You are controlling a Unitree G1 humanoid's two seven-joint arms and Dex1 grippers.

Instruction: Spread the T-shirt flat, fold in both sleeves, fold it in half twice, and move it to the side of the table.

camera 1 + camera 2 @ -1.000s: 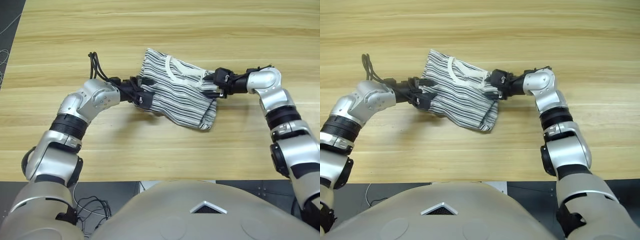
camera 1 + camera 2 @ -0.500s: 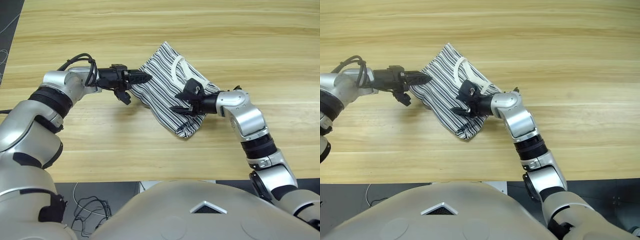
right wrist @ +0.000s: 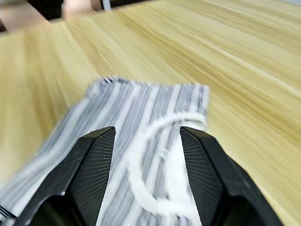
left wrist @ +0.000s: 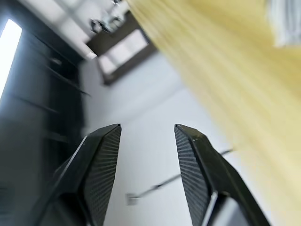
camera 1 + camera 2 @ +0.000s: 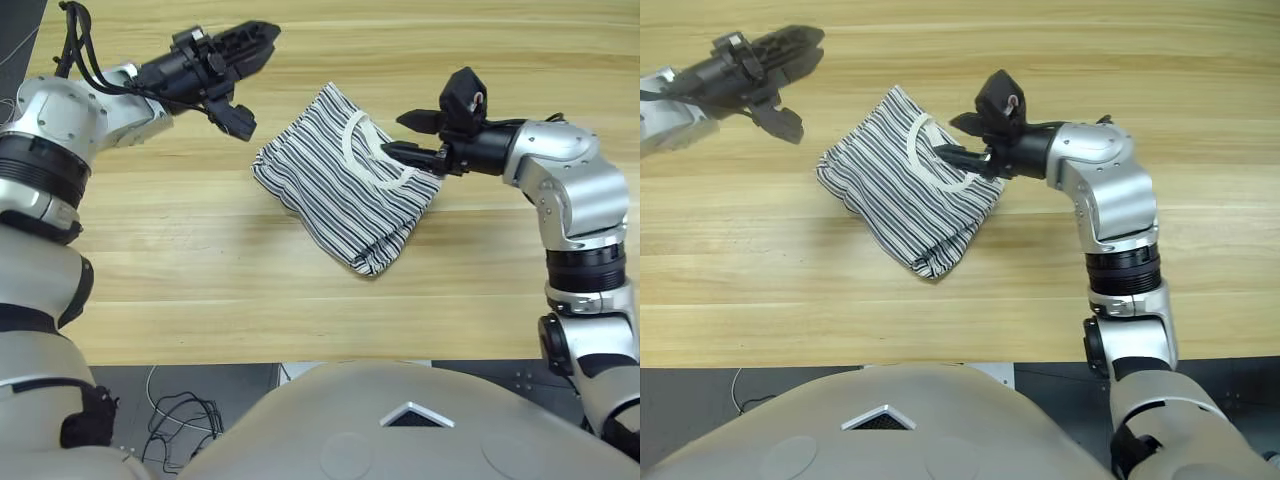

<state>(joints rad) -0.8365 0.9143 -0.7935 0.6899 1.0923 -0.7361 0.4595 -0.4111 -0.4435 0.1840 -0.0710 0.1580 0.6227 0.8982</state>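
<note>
The striped T-shirt (image 5: 340, 190) lies folded into a small packet in the middle of the wooden table (image 5: 200, 290), white collar (image 5: 362, 150) facing up. My left gripper (image 5: 268, 34) is raised off to the far left of the shirt, open and holding nothing; in its wrist view the left gripper (image 4: 147, 128) points past the table's edge. My right gripper (image 5: 392, 135) hovers open just above the shirt's right side by the collar. The right wrist view looks between the open fingers (image 3: 94, 160) down at the shirt (image 3: 141, 113).
The table's front edge (image 5: 300, 355) runs close to me, with dark floor and cables (image 5: 175, 410) below. Its left edge (image 5: 30, 60) shows at the upper left. Bare wood surrounds the shirt on all sides.
Both grippers have left the shirt: the left rose up and away to the far left, the right lifted off the cloth and still hovers over it. The shirt stays folded on the table.
</note>
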